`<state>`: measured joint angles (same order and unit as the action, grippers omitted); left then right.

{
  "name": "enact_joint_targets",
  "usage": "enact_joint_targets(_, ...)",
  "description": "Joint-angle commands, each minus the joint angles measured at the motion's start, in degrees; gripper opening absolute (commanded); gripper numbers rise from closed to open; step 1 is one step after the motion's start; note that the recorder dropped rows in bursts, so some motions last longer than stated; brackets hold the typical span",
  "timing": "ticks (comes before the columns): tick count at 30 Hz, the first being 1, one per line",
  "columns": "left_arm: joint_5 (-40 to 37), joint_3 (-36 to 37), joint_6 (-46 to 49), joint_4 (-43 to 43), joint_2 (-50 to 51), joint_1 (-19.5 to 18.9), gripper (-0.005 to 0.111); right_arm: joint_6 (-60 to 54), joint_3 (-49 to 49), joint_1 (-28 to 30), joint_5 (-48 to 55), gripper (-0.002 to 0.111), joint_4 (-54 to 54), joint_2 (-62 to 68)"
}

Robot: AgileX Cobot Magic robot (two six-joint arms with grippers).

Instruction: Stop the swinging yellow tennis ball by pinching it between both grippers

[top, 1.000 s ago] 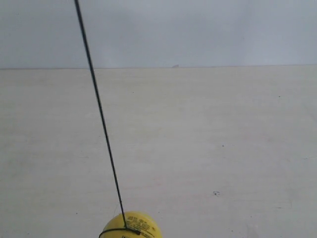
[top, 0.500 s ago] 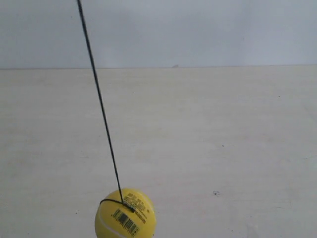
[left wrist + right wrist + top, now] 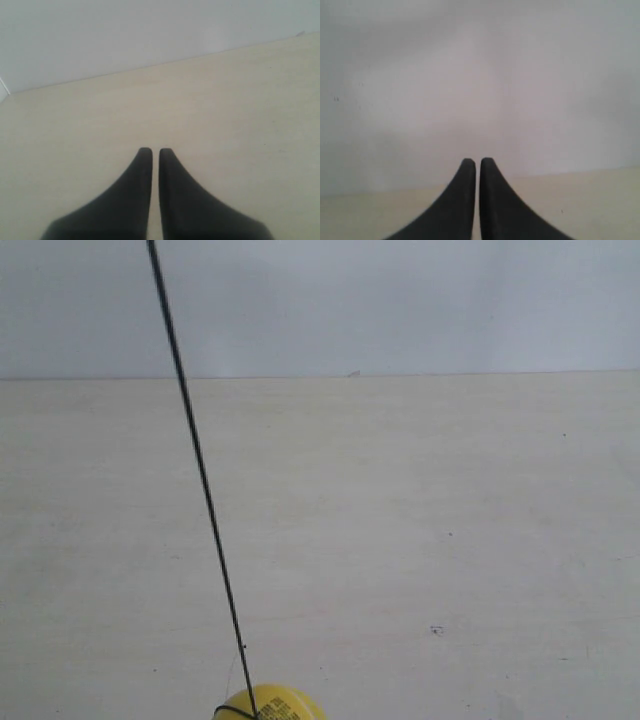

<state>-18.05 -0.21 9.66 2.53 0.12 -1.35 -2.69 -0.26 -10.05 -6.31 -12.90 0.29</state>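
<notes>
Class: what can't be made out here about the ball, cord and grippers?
Bright yellow tennis ball: mostly cut off by exterior view's bottom edge.
Thin black cord: anchor beyond that view's top edge.
Black wedge-shaped left gripper and right gripper: outside exterior view; ball outside wrist views, so distance to ball unknown.

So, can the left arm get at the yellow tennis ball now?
Probably not yet. The left end effector is shut and sees only table and wall. In the exterior view the yellow tennis ball hangs on its cord at the bottom edge, no arm in sight.
</notes>
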Motion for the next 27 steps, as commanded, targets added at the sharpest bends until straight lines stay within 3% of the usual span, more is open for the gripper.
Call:
enact_joint_targets(1,0.3,0.2,0.3,-0.2,-0.1,-0.2,0.005,-3.8,0.3,0.3,9.2,0.0,2.8,-0.3)
enact_joint_targets(6,0.3,0.2,0.3,-0.2,-0.1,-0.2,0.005,-3.5,0.3,0.3,19.4,0.0,10.3,-0.3)
enact_joint_targets(12,0.3,0.2,0.3,-0.2,-0.1,-0.2,0.005,-3.2,0.3,0.4,19.9,0.0,12.5,-0.3)
enact_joint_targets(17,0.3,0.2,0.3,-0.2,-0.1,-0.2,0.005,-3.0,0.3,6.7,24.9,0.0,12.9,-0.3)
enact_joint_targets(27,0.3,0.2,0.3,-0.2,-0.1,-0.2,0.005,-0.1,0.3,9.5,25.2,0.0,13.9,-0.3)
